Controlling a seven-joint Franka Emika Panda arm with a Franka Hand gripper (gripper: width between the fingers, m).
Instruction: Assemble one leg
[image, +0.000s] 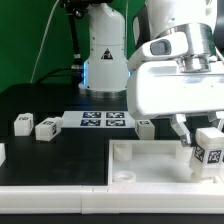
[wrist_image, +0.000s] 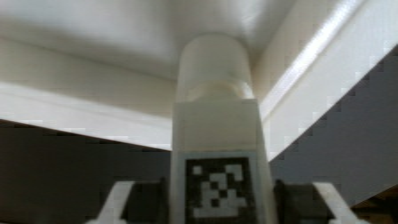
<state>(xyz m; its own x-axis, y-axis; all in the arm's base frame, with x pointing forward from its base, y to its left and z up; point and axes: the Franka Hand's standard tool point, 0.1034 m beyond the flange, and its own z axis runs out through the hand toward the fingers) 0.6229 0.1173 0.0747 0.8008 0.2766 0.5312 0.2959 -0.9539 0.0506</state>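
Observation:
My gripper (image: 203, 142) is at the exterior view's right, shut on a leg (image: 208, 150), a small white block with a black-and-white tag. It holds the leg low over the right end of the large white tray-like piece (image: 60, 165), near a raised corner socket (image: 124, 152). In the wrist view the leg (wrist_image: 217, 120) stands out between my fingers (wrist_image: 121, 200), tag facing the camera and rounded end pointing at the white piece's corner socket. I cannot tell whether the leg touches the piece.
The marker board (image: 103, 121) lies on the black table behind the tray-like piece. Loose legs lie at its left (image: 24, 122) (image: 47, 127), and another lies at its right (image: 146, 126). A white robot base (image: 103, 50) stands at the back.

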